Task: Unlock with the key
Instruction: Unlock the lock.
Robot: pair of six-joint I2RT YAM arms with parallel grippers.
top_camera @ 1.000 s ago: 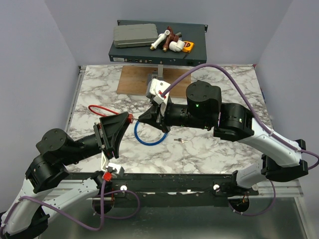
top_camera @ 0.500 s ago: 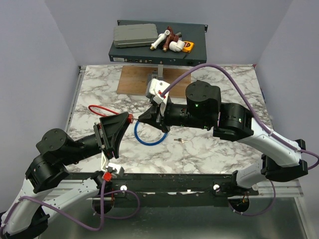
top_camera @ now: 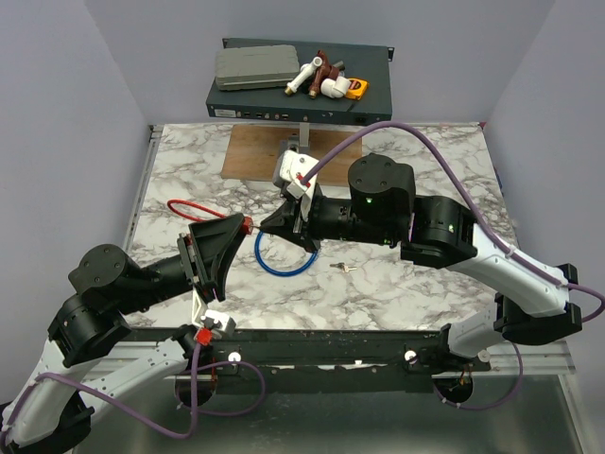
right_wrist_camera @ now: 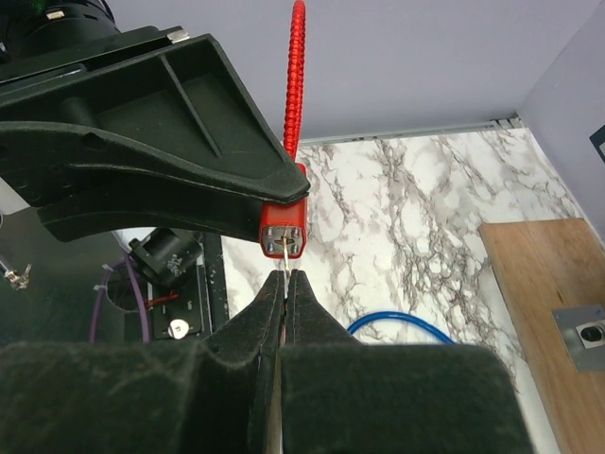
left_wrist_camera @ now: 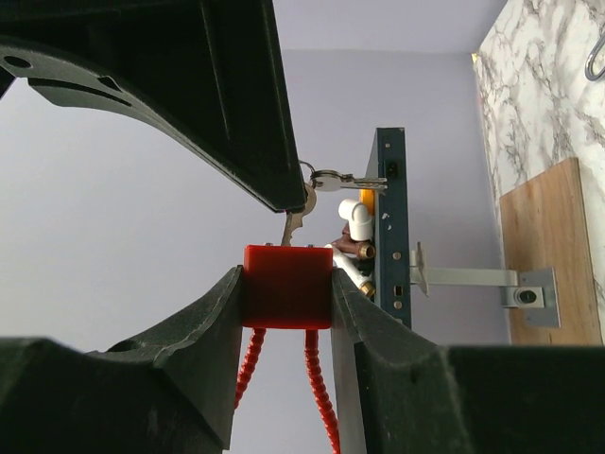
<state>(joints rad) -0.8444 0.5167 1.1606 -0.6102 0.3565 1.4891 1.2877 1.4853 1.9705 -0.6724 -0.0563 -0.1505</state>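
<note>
Right arm (top_camera: 378,203) shifted slightly left since 0.5 seconds ago. Right pincer (right_wrist_camera: 285,287) is closed on the key (left_wrist_camera: 295,219), whose tip sits in the red lock block (left_wrist_camera: 286,288). Left pincer (left_wrist_camera: 286,276) clamps that block by 2 sides, raised above the marble counter (top_camera: 406,284), near a blue cable loop (top_camera: 284,269).

I can read no text, label, brand, number or sign in any of my views
</note>
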